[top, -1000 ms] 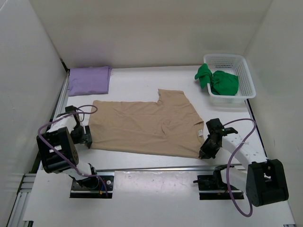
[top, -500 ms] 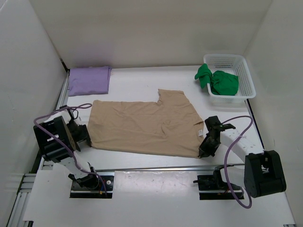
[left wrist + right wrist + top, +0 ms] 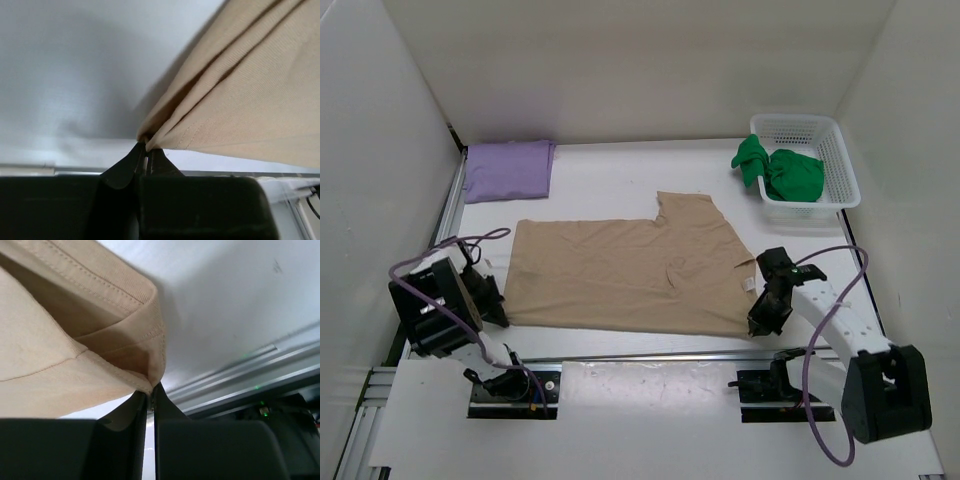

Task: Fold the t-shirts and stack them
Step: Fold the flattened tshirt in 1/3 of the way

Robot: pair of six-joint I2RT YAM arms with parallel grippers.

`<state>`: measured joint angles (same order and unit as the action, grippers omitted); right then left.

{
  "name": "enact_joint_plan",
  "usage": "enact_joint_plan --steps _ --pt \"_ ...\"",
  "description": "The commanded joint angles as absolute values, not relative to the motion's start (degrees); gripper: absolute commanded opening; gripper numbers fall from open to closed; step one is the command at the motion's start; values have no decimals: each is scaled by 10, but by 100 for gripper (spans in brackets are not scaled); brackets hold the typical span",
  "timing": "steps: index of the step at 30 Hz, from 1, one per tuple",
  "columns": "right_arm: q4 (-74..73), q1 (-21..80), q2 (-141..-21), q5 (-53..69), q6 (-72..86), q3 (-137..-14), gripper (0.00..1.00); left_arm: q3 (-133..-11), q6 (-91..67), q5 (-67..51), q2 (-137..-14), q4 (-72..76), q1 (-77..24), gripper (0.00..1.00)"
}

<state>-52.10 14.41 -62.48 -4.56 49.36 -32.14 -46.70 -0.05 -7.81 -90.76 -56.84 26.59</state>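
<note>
White table; on it tan shirt, lavender shirt, basket.

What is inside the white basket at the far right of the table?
A crumpled green t-shirt lies in the white basket, with one part hanging over its left rim. The basket floor under the shirt is covered, so anything beneath it cannot be seen.

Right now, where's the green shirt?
Top view, far right corner: the green shirt sits bunched in the white basket, one part hanging over its left rim.

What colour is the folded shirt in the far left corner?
Lavender purple shirt, clearest in the top external view.
</note>
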Motion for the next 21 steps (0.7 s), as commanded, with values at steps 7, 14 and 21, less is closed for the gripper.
enact_joint_plan --steps 7,14,21 --pt "-610 156 -549 -77 541 -301 0 -414 0 -12 -788 -633 275 10" --pt "-610 167 -569 -77 500 -371 54 -431 0 36 -783 -645 293 73" --pt "-616 172 -787 -76 344 -696 71 -659 0 -69 -820 -615 299 98"
